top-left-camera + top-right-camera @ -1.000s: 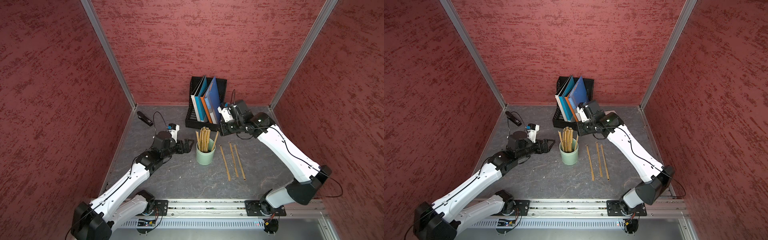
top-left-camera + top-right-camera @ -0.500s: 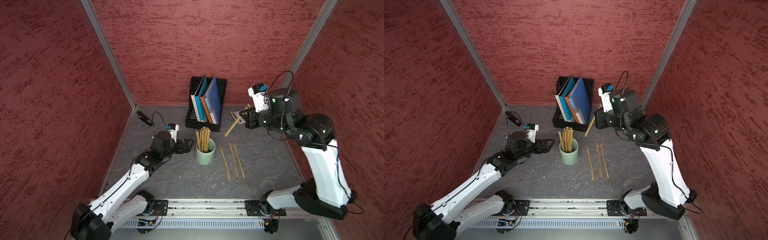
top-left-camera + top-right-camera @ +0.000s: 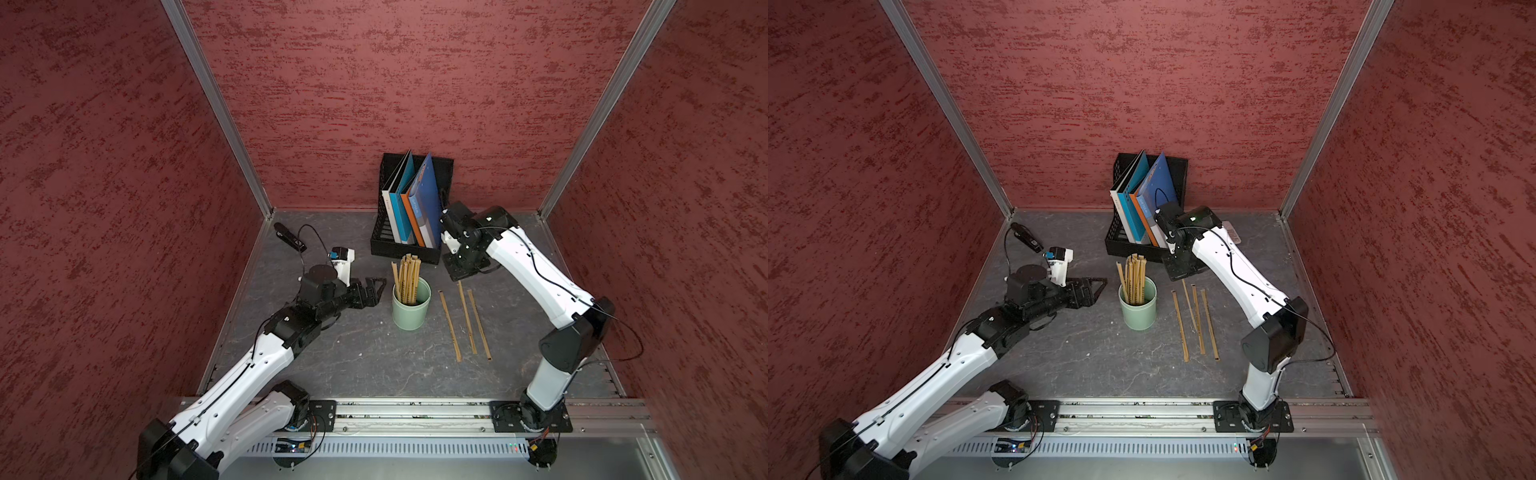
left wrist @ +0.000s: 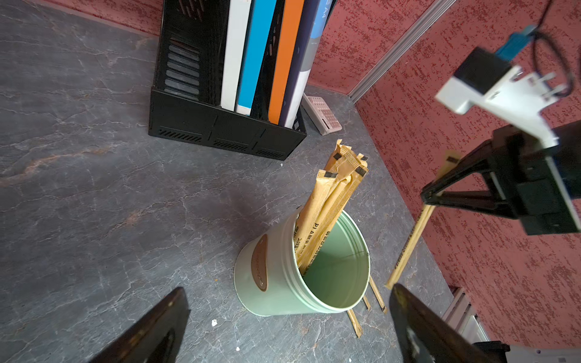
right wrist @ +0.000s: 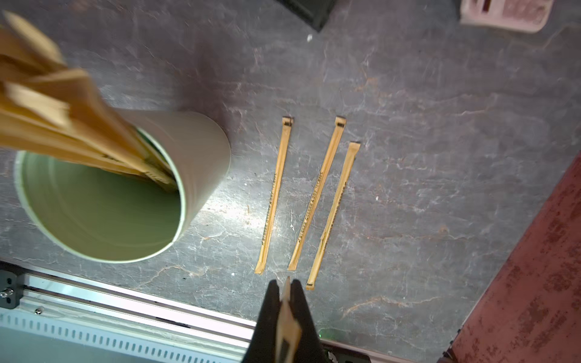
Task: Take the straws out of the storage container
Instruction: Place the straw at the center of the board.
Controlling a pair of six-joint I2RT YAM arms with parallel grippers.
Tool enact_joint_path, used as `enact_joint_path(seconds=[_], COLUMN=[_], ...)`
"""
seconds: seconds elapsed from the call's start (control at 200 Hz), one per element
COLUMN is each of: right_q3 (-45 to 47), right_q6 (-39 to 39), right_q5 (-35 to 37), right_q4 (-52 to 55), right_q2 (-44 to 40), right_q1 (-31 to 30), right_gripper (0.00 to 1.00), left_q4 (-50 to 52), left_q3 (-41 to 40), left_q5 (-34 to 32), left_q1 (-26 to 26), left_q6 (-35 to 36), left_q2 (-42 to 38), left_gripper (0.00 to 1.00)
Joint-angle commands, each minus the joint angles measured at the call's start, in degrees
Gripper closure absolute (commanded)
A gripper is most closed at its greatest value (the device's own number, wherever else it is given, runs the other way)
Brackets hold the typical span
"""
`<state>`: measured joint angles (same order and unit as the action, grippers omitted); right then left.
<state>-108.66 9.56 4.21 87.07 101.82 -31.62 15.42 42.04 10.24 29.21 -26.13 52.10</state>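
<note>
**Crowded middle, open front**

The storage container (image 3: 409, 316) and its upright straws (image 3: 407, 272) block the middle of the surface (image 3: 353, 365); a file holder (image 3: 399, 249) walls off the back edge behind them. Three loose straws (image 3: 468, 320) lie just toward the right edge — the front strip lies bare.

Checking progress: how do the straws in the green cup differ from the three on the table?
The cup straws stand bunched, leaning in the green cup; the table straws lie flat, apart, roughly parallel. Cup straws are many; table straws three. Both are tan, paper-wrapped.
</note>
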Motion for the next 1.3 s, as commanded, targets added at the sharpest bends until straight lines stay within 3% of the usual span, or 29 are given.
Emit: enact_joint_path(seconds=[0.0, 0.265, 0.501, 0.751, 1.067, 1.292], right_q3=[3.99, 15.16, 15.41, 17.24, 17.95, 18.21], right_q6=[-1.62, -2.36, -2.62, -1.92, -1.31, -0.76], right_q5=[-4.23, -10.73, -13.17, -13.66, -13.44, -12.82], right_q4=[-3.2, -14.45, -17.84, -20.06, -20.89, -20.89], right_q2=[-0.37, 4.67, 11.0, 12.24, 12.29, 12.21], right_q1=[3.04, 6.7, 7.51, 8.5, 9.21, 9.38], right_gripper=[0.99, 0.99, 0.99, 0.98, 0.85, 0.83], left_q4=[-0.05, 0.12, 1.1, 1.46, 2.17, 2.16], left_q3=[-0.59, -0.39, 0.6, 0.84, 0.68, 0.64], left_q5=[-0.31, -0.3, -0.42, -0.48, -0.58, -0.62], left_q1=[-0.35, -0.65, -0.82, -1.0, -1.09, -1.22], left_q6=[0.48, 0.7, 1.17, 1.26, 1.43, 1.52], left_q2=[0.0, 1.24, 1.87, 1.99, 1.2, 1.1], left_gripper=[0.0, 0.0, 0.0, 0.0, 0.0, 0.0])
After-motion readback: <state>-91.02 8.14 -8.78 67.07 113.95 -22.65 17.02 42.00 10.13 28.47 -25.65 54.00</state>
